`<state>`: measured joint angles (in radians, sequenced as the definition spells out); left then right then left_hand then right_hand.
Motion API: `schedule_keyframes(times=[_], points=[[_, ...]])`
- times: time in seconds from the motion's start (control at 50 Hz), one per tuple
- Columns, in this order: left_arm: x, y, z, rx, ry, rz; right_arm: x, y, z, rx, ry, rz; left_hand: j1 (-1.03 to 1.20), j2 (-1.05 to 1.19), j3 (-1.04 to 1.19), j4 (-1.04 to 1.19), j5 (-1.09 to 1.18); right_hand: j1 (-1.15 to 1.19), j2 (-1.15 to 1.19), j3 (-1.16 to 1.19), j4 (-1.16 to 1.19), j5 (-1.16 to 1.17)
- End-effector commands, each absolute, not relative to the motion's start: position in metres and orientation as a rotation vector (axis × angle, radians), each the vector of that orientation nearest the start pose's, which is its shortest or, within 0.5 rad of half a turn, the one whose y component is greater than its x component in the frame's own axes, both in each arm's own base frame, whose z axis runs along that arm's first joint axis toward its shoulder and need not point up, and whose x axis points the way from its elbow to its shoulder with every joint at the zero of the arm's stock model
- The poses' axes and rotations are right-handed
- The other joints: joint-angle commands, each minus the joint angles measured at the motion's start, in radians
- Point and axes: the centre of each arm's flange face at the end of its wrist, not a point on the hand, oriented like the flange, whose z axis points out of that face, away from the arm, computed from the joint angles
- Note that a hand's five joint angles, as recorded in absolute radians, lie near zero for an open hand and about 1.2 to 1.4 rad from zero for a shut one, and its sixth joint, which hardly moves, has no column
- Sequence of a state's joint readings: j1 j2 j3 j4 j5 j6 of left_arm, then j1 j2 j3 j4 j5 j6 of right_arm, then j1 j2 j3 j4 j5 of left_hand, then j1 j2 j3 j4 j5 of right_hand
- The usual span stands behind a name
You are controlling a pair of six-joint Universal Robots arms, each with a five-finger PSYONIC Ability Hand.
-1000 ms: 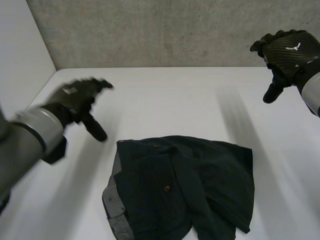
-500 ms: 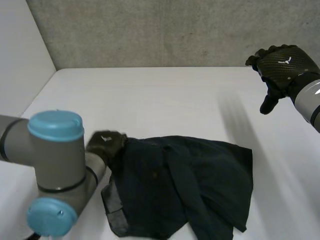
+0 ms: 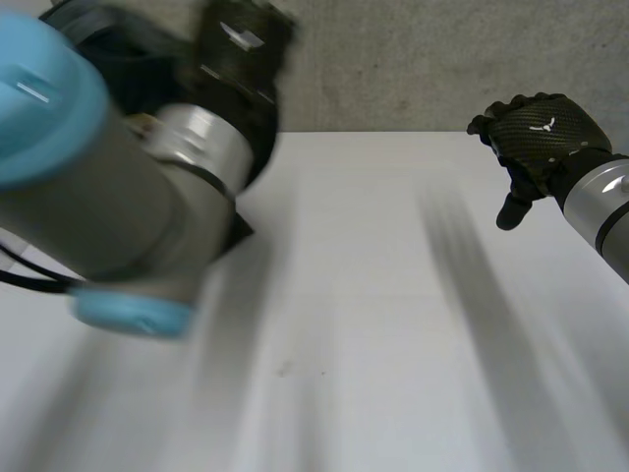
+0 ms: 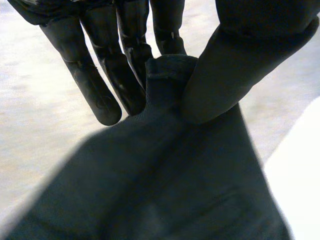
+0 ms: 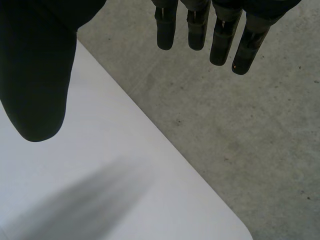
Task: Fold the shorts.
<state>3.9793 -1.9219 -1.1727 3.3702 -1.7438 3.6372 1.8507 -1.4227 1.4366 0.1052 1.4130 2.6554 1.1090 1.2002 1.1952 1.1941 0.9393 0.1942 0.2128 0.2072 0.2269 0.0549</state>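
The left hand (image 3: 236,49) has swung up high, and the dark shorts (image 4: 165,200) are gone from the bench (image 3: 393,295). They hang pinched between its thumb and fingers (image 4: 95,85). The right hand (image 3: 536,128) waits open and empty. I think the folding must start over.

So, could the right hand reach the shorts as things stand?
Probably not: the right hand is open, but the left arm stands between it and the shorts, pinched in the raised left hand.
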Motion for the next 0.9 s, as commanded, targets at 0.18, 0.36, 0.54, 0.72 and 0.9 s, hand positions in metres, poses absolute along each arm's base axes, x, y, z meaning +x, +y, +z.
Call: schedule_keyframes(times=[0.18,0.36,0.54,0.72,0.9], points=[[-0.434,-0.109,0.155,1.738,2.013,-2.097,0.227,-0.280,0.303,-1.014,2.109,-2.142,-0.084,-0.175,-0.170,-0.169,-0.089,-0.020,-0.038,-0.033,-0.052,-0.055],[-0.425,-0.099,0.183,1.755,2.007,-2.099,0.225,-0.282,0.302,-1.014,2.116,-2.138,-0.631,-0.722,-0.717,-0.716,-0.636,-0.020,-0.038,-0.033,-0.052,-0.055],[-0.371,-0.141,0.262,1.418,1.965,-2.283,0.224,-0.285,0.288,-1.023,2.173,-2.054,-0.719,-0.810,-0.805,-0.804,-0.724,-0.020,-0.038,-0.033,-0.052,-0.055],[-0.303,-0.213,0.256,1.125,2.043,-2.125,0.236,-0.248,0.254,-1.109,2.291,-1.616,-0.728,-0.819,-0.814,-0.813,-0.733,-0.020,-0.038,-0.033,-0.052,-0.055],[-0.259,-0.265,0.204,1.100,2.263,-1.925,0.252,-0.234,0.190,-0.978,2.259,-1.473,-0.681,-0.772,-0.767,-0.766,-0.686,0.237,0.218,0.224,0.204,0.202]])
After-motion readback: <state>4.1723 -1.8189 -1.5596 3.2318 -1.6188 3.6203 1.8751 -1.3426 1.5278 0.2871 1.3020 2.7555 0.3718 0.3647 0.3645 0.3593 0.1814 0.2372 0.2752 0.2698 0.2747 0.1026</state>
